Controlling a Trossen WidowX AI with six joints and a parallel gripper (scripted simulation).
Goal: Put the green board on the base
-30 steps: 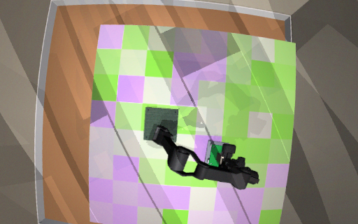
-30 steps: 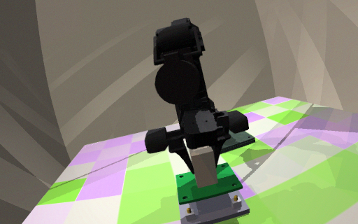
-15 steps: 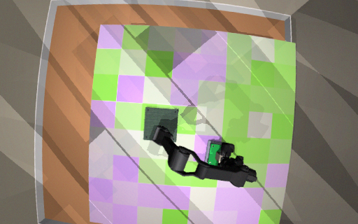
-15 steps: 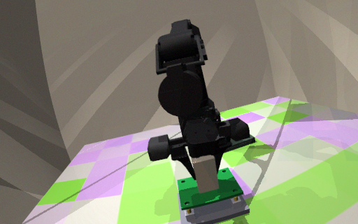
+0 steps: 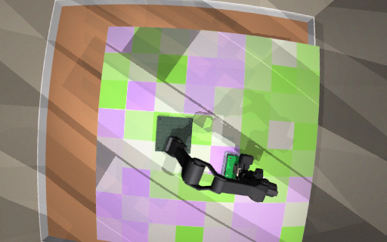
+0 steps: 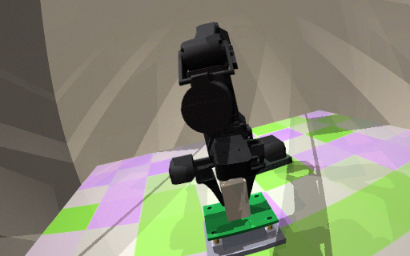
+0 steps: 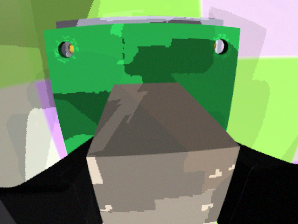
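The handle [image 6: 236, 200] [image 7: 162, 175] is being clamped by the part-open jaws [image 6: 237, 204], keeping the board [image 6: 216, 218] [image 7: 90, 70] [image 5: 230, 166] level; beneath them, it is being held just above the base [image 6: 250, 242] [image 5: 225, 154], presumably for aligning holes with pins [image 6: 270, 227] [image 7: 71, 49].

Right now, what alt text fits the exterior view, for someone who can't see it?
Black gripper clamps the square handle of a green board, held just above a grey base; gold pins show beneath its near edge.
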